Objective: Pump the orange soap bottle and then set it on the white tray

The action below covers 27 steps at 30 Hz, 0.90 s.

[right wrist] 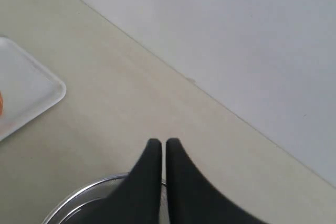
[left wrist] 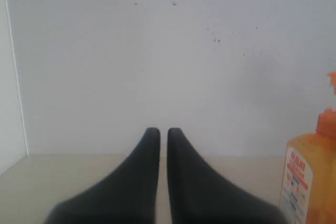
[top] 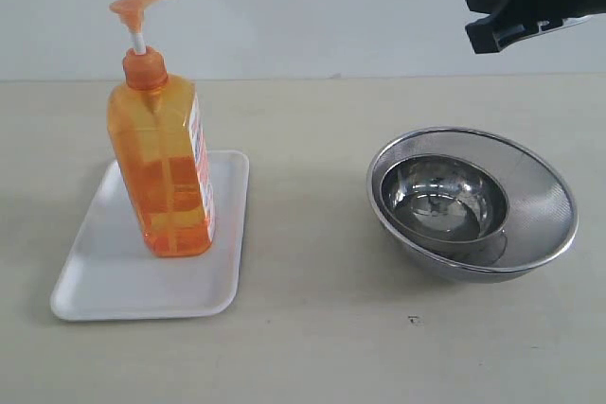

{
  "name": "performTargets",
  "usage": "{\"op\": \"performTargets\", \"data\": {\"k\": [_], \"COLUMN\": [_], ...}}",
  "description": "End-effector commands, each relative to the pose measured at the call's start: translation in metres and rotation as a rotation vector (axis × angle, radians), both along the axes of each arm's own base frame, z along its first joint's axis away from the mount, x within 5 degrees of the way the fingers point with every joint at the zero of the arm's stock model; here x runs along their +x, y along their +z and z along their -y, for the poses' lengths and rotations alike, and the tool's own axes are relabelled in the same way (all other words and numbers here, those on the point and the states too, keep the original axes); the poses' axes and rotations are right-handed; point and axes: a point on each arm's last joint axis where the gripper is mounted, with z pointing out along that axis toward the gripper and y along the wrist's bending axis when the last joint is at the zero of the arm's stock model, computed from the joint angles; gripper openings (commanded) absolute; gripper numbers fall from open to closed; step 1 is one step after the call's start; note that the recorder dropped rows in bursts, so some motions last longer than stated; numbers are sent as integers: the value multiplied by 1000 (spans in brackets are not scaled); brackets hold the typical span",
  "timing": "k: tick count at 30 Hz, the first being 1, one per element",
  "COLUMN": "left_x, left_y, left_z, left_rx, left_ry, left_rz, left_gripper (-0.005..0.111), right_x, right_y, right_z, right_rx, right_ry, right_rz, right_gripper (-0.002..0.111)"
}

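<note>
1. Orange soap bottle (top: 163, 177) stands upright on the white tray (top: 123, 286), near the tray's middle. Pump head is raised, with the white stem showing.
2. Tray lies flat on the bench (top: 312, 328). The near part of the tray is bare.
3. Right hand (top: 481, 18) hangs high over the bench, above and beyond the bowls. It touches nothing.
4. In the right wrist view, the fingers sit together bar a thin slit, with nothing between them. The rim of the steel bowl lies directly under the fingertips. One tray corner lies well off to the side.
5. From the right hand, the bottle is well apart, across toward the left arm's side and lower down.
6. Left hand (left wrist: 163, 135) has its fingers drawn together, a narrow slit only, and holds nothing. It points at the pale wall (left wrist: 157, 51).
7. From the left hand, the bottle stands ahead and off to one side. There is no contact, only its labelled shoulder at the frame edge.
8. Mesh steel bowl (top: 544, 196) sits on the bench below the right hand, with a smaller steel bowl (top: 440, 198) nested inside it. Both are well apart from the tray.
</note>
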Motion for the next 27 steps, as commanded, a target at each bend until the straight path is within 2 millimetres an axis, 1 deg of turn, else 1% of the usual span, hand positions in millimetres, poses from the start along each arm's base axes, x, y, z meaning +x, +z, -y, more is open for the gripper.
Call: {"op": "performTargets", "data": {"k": [1,4,6,11,15,18,20,23,27], "left_x": [-1,-3,-3,-2,-3,-4,-4,-4,-4], "left_y": [-17,-28,-28,-34,-46,-50,-54,-55,-54], "left_z": [0,0,0,-1,-2,-3,-1,2,6], "left_rx": [-22,-22,-35,-63,-76,-86,-163,-159,-196], "left_ry": [-3,-3,-4,4,25,31,18,-10,-52], "left_rz": [-44,-41,-39,-110,-242,-280,-314,-326,-321], "left_gripper": [5,5,5,5,5,5,5,5,5], "right_x": [-2,-2,-2,-2,-2,-2,-2,-2,-2], "right_y": [3,3,3,3,3,3,3,3,3], "right_z": [2,2,2,2,2,2,2,2,2], "right_rx": [7,7,7,7,11,12,12,12,18], "right_ry": [-8,-8,-8,-7,-9,-9,-9,-9,-12], "right_rz": [12,12,12,10,8,7,7,7,4], "right_gripper": [0,0,0,0,0,0,0,0,0]}}
